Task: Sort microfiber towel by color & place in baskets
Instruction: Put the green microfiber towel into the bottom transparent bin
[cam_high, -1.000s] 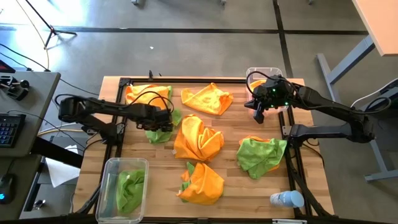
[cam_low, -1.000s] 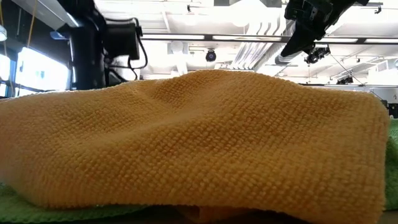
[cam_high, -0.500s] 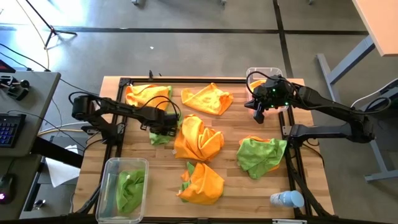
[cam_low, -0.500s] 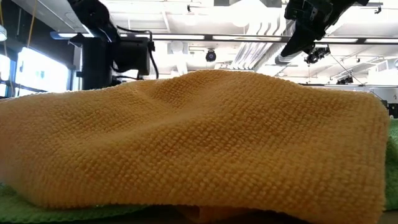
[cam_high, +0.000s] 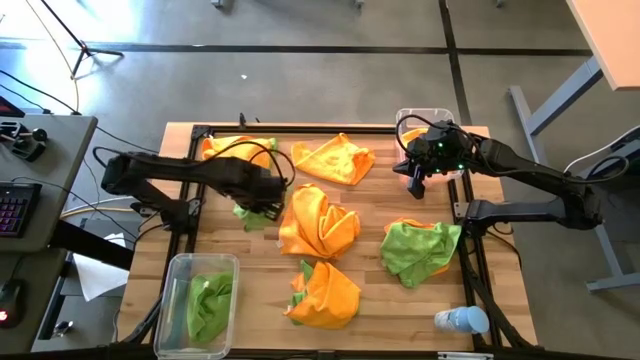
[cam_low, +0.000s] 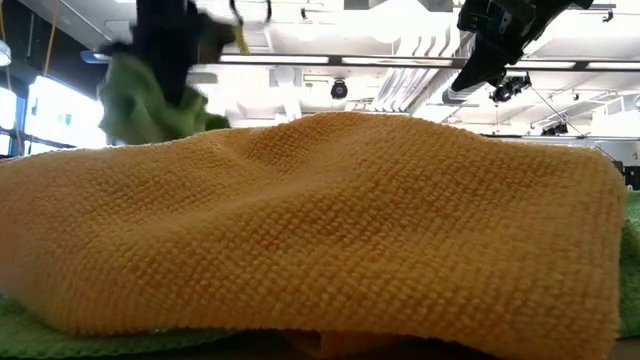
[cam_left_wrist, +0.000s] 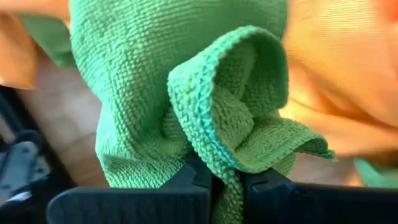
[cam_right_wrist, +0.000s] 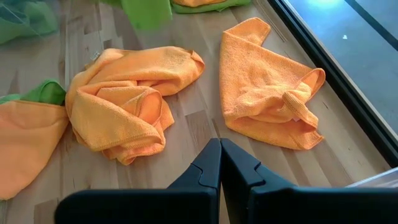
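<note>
Left hand (cam_left_wrist: 225, 180) pinched tight on a green towel (cam_left_wrist: 186, 93), lifted off the counter (cam_high: 380, 300) just beside the big orange towel (cam_high: 318, 222) at centre. Right hand (cam_right_wrist: 220, 163), fingers closed and empty, hangs by the far basket (cam_high: 428, 120) past that towel. Near basket (cam_high: 178, 270), on the left-arm side of it, holds a green cloth (cam_high: 208, 298).

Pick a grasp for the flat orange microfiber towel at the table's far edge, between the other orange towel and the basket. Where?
Take the flat orange microfiber towel at the bunched knot of folds near its edge, coming straight down from above. The rest lies thin against the wooden table, leaving little to pinch; the knot stands proud. The right gripper, jaws shut, sits nearest; the left gripper holds a green microfiber towel.
</note>
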